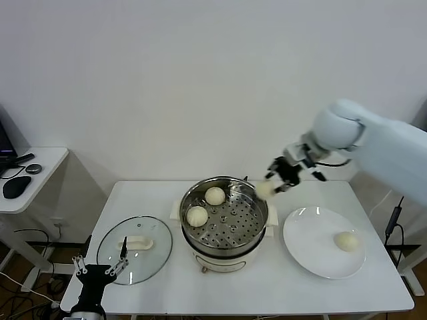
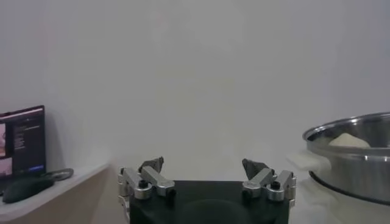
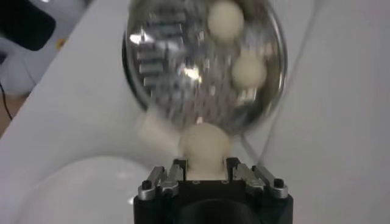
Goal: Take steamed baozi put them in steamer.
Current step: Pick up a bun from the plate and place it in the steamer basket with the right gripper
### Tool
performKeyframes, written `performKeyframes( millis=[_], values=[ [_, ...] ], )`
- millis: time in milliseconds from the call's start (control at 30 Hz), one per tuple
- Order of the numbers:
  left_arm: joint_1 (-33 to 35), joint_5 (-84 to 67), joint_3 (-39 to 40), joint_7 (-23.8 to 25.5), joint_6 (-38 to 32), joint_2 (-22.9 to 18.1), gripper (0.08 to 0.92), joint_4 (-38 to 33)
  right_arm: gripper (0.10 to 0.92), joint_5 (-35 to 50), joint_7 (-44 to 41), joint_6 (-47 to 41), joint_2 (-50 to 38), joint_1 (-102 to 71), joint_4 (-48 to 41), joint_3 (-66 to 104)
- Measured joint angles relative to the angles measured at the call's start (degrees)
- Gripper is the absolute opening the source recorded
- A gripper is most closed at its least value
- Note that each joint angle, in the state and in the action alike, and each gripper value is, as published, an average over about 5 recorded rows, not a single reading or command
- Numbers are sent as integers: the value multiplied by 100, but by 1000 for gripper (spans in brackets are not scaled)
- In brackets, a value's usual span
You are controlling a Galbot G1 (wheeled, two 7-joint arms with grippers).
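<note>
While our right gripper point(image 1: 270, 187) squeezes one baozi point(image 1: 265, 189) above the steamer point(image 1: 224, 235) rim near the table's back edge, a slip could drop it outside. Two buns point(image 1: 205, 206) sit inside; one waits on the plate point(image 1: 301, 247). Our left gripper point(image 1: 100, 268) hangs wide apart by the front left corner.

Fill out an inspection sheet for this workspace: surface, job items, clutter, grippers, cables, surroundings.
Surface: white table, nothing spilled.
Job items: steamer at table centre with two baozi on its perforated tray; a third baozi in the right gripper by the steamer's rim; a fourth baozi on the white plate.
Clutter: glass lid lying flat left of the steamer.
Grippers: right gripper shut on a baozi; left gripper open, held raised by the table's front left edge.
Cables: one hanging beside the table's right side.
Surroundings: white wall; side desk with mouse.
</note>
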Motion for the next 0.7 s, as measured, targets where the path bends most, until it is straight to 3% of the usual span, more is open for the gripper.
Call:
performKeyframes(
  millis=[267, 700],
  values=[
    [42, -10, -95, -3, -29, -50, 823, 7, 425, -239, 181, 943, 911, 22, -97, -649],
    [71, -13, -193, -10, -68, -78, 823, 40, 454, -1230, 372, 2168, 1412, -318, -309, -951]
  ],
)
